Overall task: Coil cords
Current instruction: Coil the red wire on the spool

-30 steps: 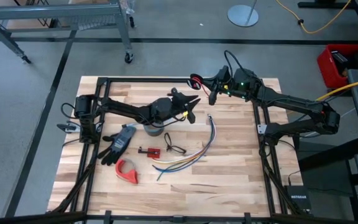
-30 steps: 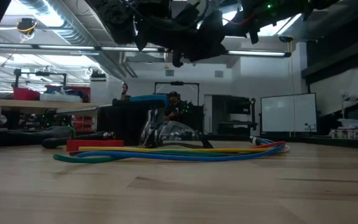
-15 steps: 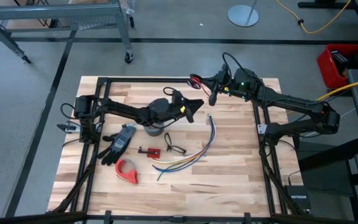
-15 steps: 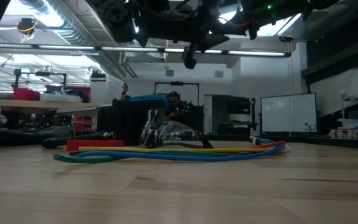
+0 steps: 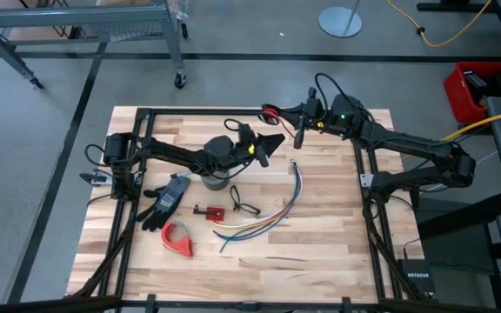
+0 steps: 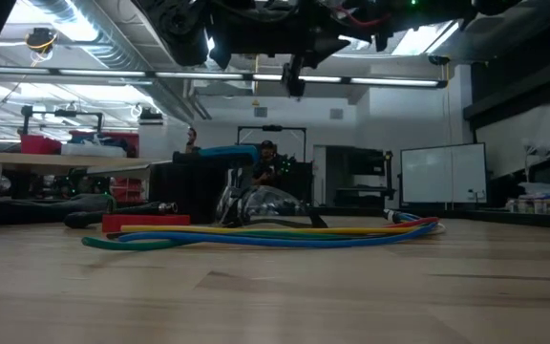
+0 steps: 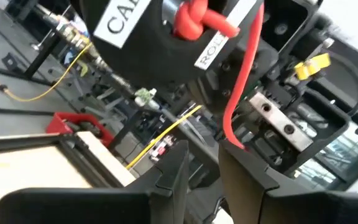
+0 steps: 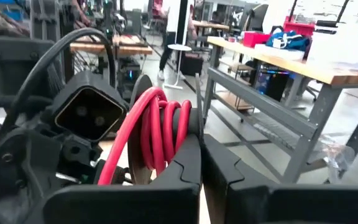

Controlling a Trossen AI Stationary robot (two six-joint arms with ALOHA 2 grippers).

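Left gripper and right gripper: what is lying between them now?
Only a red wire hangs near the left gripper from the coil in the right gripper, per the left wrist view. The high view shows bare table below.

A grey floor (image 5: 42, 130) is seen around the wooden table (image 5: 320, 252); workbenches (image 8: 303, 68) and ceiling lights (image 6: 65, 75) are visible beyond.

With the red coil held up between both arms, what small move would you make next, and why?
Probably pinch the loose strand with the left hand for one more wrap. The right hand is shut on the red coil, and a loose red strand hangs near the left hand's fingers, not pinched there.
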